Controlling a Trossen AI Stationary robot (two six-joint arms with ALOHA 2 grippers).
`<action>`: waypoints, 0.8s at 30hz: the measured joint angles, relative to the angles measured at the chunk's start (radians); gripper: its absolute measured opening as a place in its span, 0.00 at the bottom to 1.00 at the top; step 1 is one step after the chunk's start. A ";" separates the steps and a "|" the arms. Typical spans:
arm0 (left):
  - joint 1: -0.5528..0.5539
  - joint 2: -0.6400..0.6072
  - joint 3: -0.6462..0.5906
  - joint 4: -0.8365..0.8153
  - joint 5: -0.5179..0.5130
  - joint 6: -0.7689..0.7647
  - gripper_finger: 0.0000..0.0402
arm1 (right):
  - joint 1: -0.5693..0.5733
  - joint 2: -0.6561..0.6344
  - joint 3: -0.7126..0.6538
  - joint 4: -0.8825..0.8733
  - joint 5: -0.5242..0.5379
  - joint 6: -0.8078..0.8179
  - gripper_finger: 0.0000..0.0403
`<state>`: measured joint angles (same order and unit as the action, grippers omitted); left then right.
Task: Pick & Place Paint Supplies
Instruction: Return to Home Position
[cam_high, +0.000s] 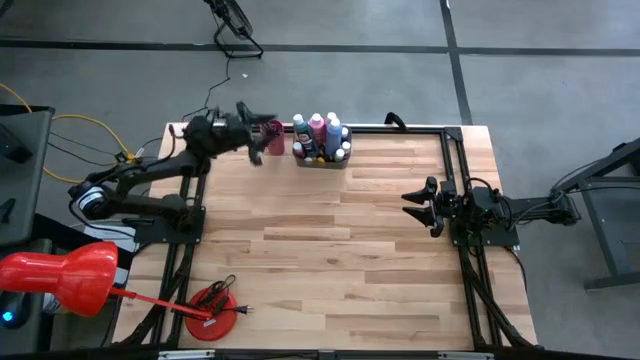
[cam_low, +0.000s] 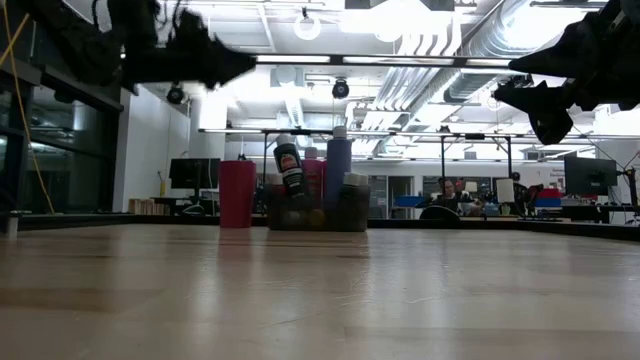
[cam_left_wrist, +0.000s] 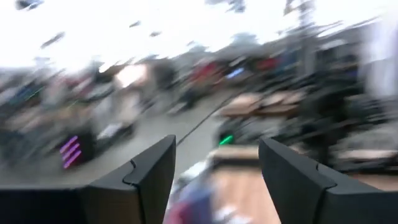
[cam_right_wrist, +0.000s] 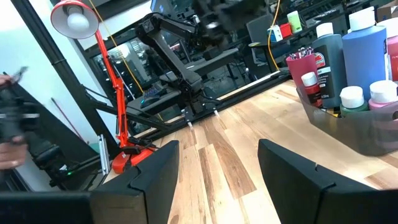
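Red lamp (cam_high: 60, 278) stands at the left edge of the worktop (cam_high: 340, 260), beside the left arm's base. The left arm reaches toward the far edge. The left claw (cam_high: 256, 133) is raised above the surface, just beside the pink cup (cam_high: 274, 138) on its left. Its fingers (cam_left_wrist: 155, 171) are spread, with nothing between them. The left wrist view is too blurred to read beyond the fingers. The pink cup is upright near the far edge, and paintbrushes (cam_right_wrist: 300, 52) stand in it with their tips showing above the rim. Immediately right of the cup is the grey tray (cam_high: 322, 160), which holds the paint bottles (cam_high: 322, 135) upright and packed together. Among them are a dark bottle (cam_right_wrist: 328, 59) with a white cap, a taller blue bottle (cam_right_wrist: 364, 46) next to it, and shorter white-capped ones in front. The rest of the surface is bare wood. The right claw (cam_high: 418, 205) is well apart from the tray at the right side and held off the surface. Its fingers (cam_right_wrist: 283, 168) are spread and hold nothing. In the low view, people (cam_low: 450, 190) sit in the room beyond.
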<state>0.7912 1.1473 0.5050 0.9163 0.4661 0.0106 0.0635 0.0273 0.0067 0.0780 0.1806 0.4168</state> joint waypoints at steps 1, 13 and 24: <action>-0.028 0.000 -0.009 0.055 0.041 -0.002 0.56 | 0.000 0.000 0.000 0.000 0.000 0.000 0.53; -0.289 -0.207 -0.318 0.183 0.023 -0.094 0.56 | 0.000 0.000 0.000 0.000 0.000 0.000 0.53; -0.498 -0.709 -0.409 -0.411 -0.036 -0.023 0.56 | 0.000 0.000 0.000 0.000 0.000 0.000 0.53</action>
<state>0.2928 0.4380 0.0956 0.5048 0.4301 -0.0122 0.0635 0.0277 0.0063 0.0780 0.1806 0.4168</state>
